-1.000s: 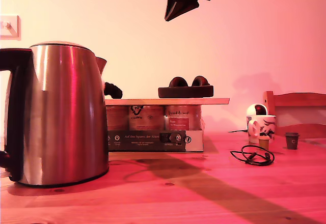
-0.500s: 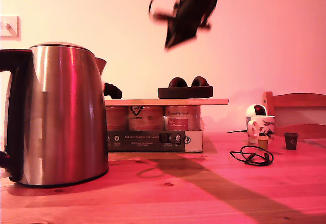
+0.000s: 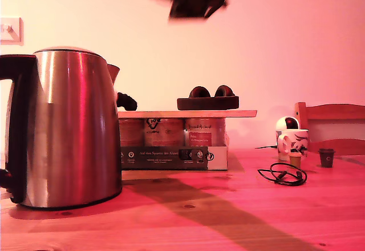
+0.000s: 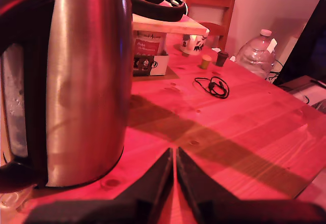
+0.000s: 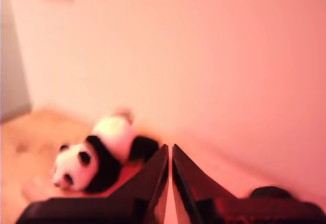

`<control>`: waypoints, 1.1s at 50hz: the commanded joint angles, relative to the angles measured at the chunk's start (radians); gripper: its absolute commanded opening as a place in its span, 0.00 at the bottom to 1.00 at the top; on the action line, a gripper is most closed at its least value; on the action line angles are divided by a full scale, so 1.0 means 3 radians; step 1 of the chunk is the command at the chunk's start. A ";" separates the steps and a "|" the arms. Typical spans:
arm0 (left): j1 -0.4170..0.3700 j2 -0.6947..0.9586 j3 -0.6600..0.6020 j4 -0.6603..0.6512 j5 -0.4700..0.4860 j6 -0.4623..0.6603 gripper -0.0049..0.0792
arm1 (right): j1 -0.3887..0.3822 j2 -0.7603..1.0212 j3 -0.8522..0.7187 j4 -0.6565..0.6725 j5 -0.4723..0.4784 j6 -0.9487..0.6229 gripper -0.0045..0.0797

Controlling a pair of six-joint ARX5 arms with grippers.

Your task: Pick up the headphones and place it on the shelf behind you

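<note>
Pink light lay over the wooden table (image 3: 239, 217). On it, the headphones (image 3: 207, 98) sat on the shelf (image 3: 187, 113), a thin board across a box of jars (image 3: 171, 145), beside a big kettle (image 3: 71, 128). My first gripper (image 4: 175, 155) was pinched nearly closed, holding nothing. My second gripper (image 5: 169, 152) was too, near a toy panda (image 5: 97, 155).

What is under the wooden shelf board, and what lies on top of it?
On the shelf lie the headphones. Under it stands a printed cardboard box holding jars. The kettle covers the exterior view's left end, so what supports the board there cannot be seen.
</note>
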 commanded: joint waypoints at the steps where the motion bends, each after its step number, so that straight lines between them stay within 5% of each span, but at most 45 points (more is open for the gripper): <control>1: -0.0011 0.0015 -0.0041 0.0028 0.0004 -0.0013 0.04 | -0.0027 -0.0061 -0.0357 0.0103 0.0069 0.0029 0.04; 20: -0.0011 0.0014 -0.0041 0.0029 0.0006 -0.0013 0.04 | -0.0046 -0.1090 -0.1583 0.0412 0.0251 0.0034 0.04; 55: -0.0011 0.0014 -0.0041 0.0032 0.0018 -0.0011 0.04 | -0.0581 -0.2698 -0.3134 0.0329 0.0502 0.0090 0.04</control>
